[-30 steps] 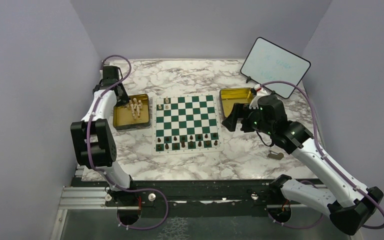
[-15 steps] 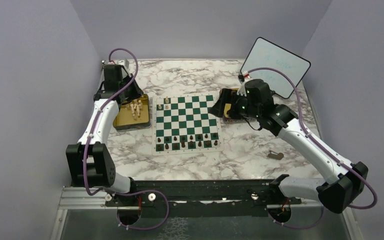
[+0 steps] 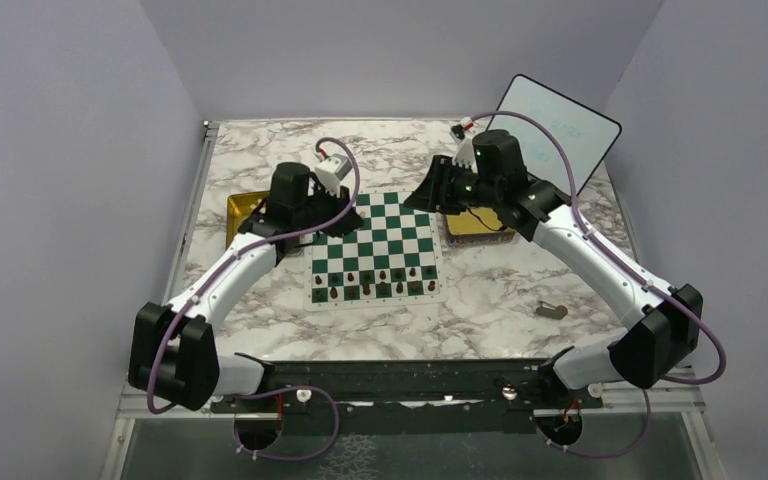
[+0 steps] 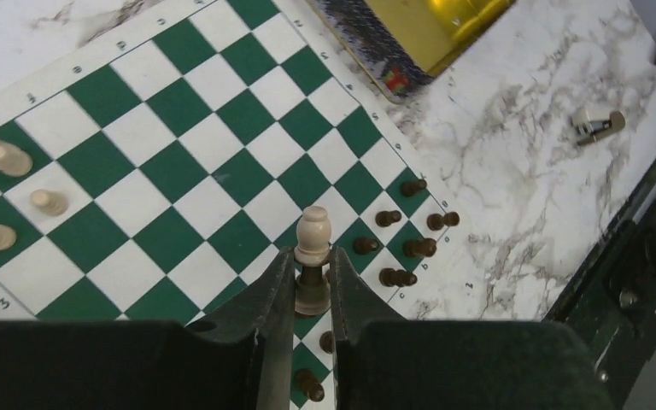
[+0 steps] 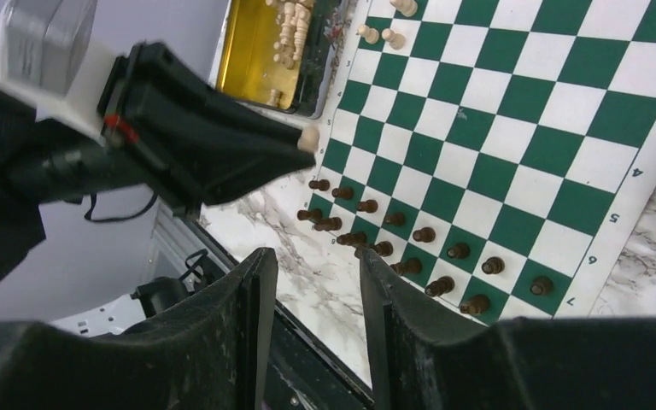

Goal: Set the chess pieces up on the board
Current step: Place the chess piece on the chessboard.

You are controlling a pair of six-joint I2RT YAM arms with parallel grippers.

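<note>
Found the board [image 3: 374, 232] lying flat mid-table, its white border free along the near side, with only bare marble table [image 3: 480, 330] between it and the arm bases. Saw more open marble beyond the far edge, up to the back wall. Noted plain walls [image 3: 60, 150] closing in on left, back and right.

Counted a gold tray on each flank. Found the left tray [image 3: 240, 215] just beside the left border, with loose cream pieces [image 5: 290, 21] inside. Found the right tray [image 3: 472, 228] just beside the right border, partly under the right arm. Noted a tilted whiteboard [image 3: 550, 128] in the far right corner. Spotted a small grey object [image 3: 552, 310] alone on the near right marble, well apart from the board.

Saw the left gripper [image 4: 312, 269] raised above the left side of the board, clamped on an upright cream piece [image 4: 313, 235] whose head stood proud of the fingertips. Saw the right gripper [image 5: 314, 265] raised over the far right corner, fingers apart with nothing between them. Noted the two wrists near each other over the far edge, with a gap between.

On the squares, found dark pieces [image 3: 380, 282] ranged along the two near rows and three set cream pieces [image 4: 49, 202] at the far left corner. Found the middle rows bare.
</note>
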